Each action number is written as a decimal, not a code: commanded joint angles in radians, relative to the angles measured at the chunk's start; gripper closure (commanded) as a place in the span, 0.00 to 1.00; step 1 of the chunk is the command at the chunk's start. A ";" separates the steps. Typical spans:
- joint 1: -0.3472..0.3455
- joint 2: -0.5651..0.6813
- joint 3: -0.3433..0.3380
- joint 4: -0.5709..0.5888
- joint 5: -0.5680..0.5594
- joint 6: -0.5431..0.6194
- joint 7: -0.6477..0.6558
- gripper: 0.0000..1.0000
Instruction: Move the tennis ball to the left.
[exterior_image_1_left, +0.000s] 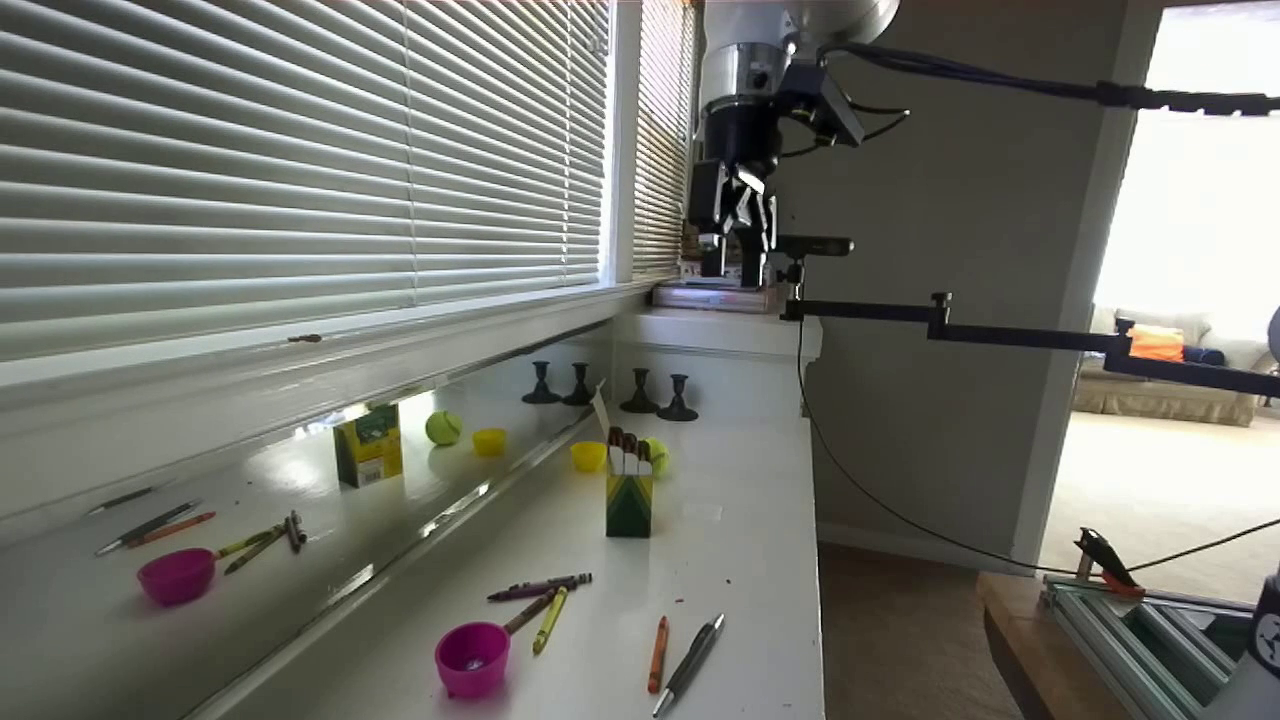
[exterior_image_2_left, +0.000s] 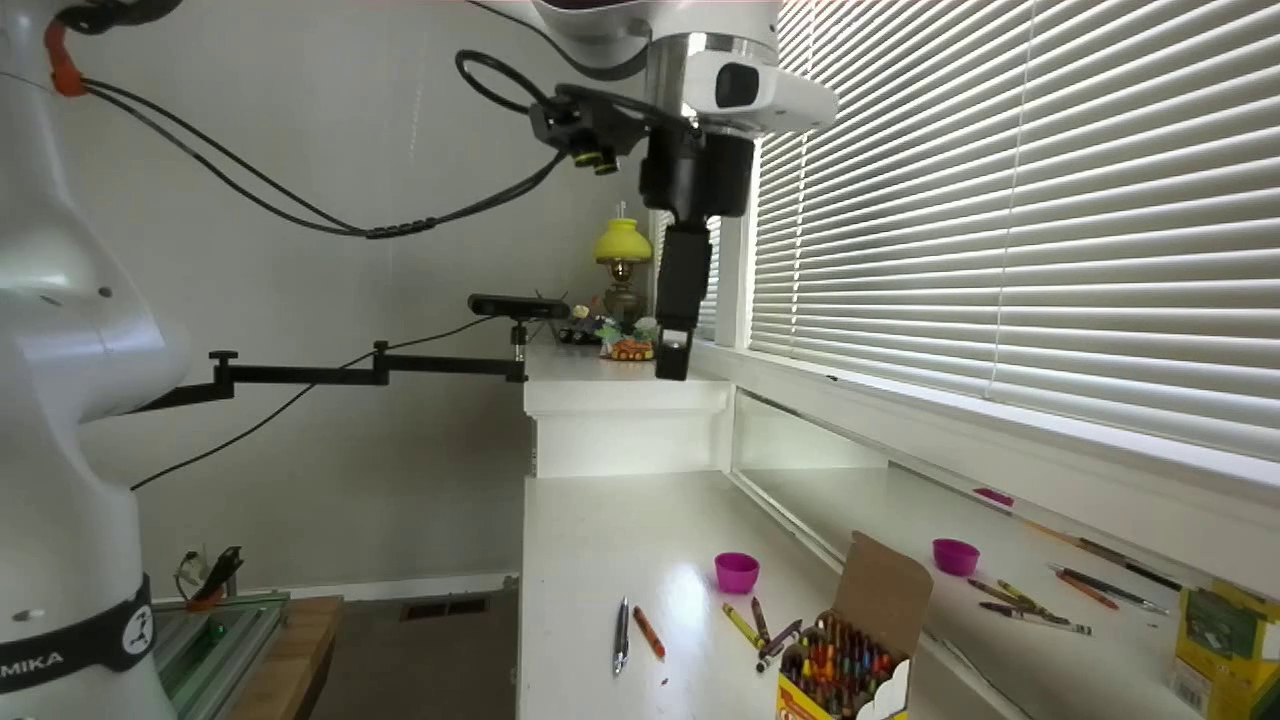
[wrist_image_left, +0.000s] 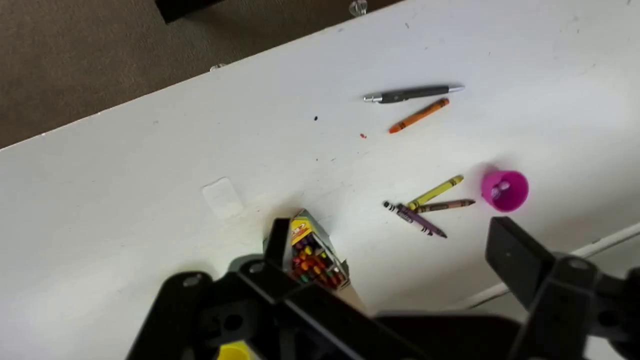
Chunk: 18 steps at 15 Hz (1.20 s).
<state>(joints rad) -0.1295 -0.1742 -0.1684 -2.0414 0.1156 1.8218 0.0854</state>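
Along the white counter (exterior_image_1_left: 750, 530), reading an exterior view left to right, the pink cup (exterior_image_1_left: 470, 658) comes first, between seven and eight o'clock from the crayon box (exterior_image_1_left: 629, 507). The yellow cup (exterior_image_1_left: 588, 457) sits toward the box's eleven. Behind the box the tennis ball (exterior_image_1_left: 660, 456) peeks out at one o'clock, partly hidden, with the yellow cup at its nine. Furthest right, high at about the ball's one o'clock, hangs the gripper (exterior_image_1_left: 733, 268), fingers (wrist_image_left: 517, 257) spread and nothing between them.

Reaching the ball seems the present step. Best to cross above the box's raised flap (exterior_image_2_left: 885, 600), centre over the ball, and turn the fingers so neither lands on box or cup. Close softly around the ball's widest part, since a round thing may roll off, and lift before carrying left. Steer by an exterior view; the wrist view shows no ball.
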 joint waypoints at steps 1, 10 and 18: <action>-0.041 0.085 -0.027 0.035 0.052 0.110 0.080 0.00; -0.093 0.239 -0.066 0.058 -0.012 0.179 0.229 0.00; -0.116 0.288 -0.104 0.030 -0.022 0.318 0.275 0.00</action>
<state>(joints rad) -0.2421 0.1137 -0.2757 -2.0139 0.0935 2.1431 0.3608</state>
